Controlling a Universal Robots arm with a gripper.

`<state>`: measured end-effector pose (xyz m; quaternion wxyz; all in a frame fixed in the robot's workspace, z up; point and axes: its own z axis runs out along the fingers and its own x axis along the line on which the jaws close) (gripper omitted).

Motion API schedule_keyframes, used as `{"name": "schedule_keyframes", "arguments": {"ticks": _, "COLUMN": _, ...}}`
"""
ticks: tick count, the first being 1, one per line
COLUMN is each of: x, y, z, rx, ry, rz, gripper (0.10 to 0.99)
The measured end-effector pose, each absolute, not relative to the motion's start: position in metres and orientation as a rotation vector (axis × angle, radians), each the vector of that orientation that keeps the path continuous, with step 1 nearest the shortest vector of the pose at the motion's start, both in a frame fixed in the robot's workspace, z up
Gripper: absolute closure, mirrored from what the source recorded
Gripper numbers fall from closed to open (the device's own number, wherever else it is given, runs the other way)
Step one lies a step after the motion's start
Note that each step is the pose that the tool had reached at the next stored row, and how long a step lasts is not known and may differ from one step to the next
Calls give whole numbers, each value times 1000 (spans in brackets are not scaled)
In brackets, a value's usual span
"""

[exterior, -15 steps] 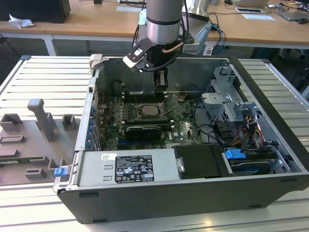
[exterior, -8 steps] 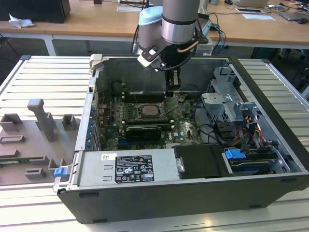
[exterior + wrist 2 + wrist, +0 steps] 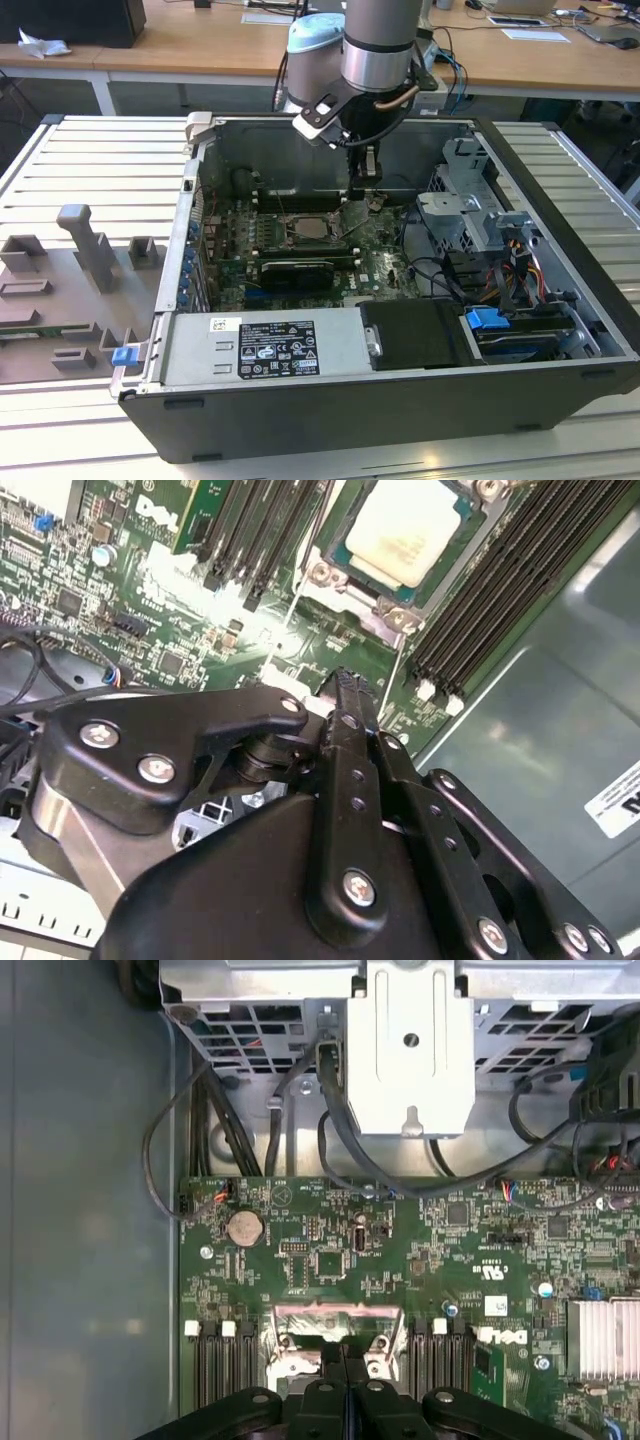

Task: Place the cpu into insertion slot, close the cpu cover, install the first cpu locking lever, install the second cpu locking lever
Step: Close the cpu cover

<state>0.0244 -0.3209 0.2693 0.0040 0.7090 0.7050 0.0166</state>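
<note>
cpu (image 3: 400,530) in insertion slot (image 3: 286,230), exterior view centre | gripper (image 3: 368,200) pressed together, empty, just to exterior view's right | prob lever step: push slow, clear of mem slots (image 3: 500,590)

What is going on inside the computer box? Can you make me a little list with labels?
place: open computer case
cpu: pale square, lying in the insertion slot
claw: shut, nothing seen in it
claw position: low over the green board, close to the insertion slot
</note>
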Motion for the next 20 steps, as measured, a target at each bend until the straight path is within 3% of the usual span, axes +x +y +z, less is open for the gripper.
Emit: {"name": "schedule_keyframes", "arguments": {"ticks": 20, "x": 56, "y": -321, "z": 263, "rx": 2199, "ry": 2227, "rz": 45, "gripper": 980}}
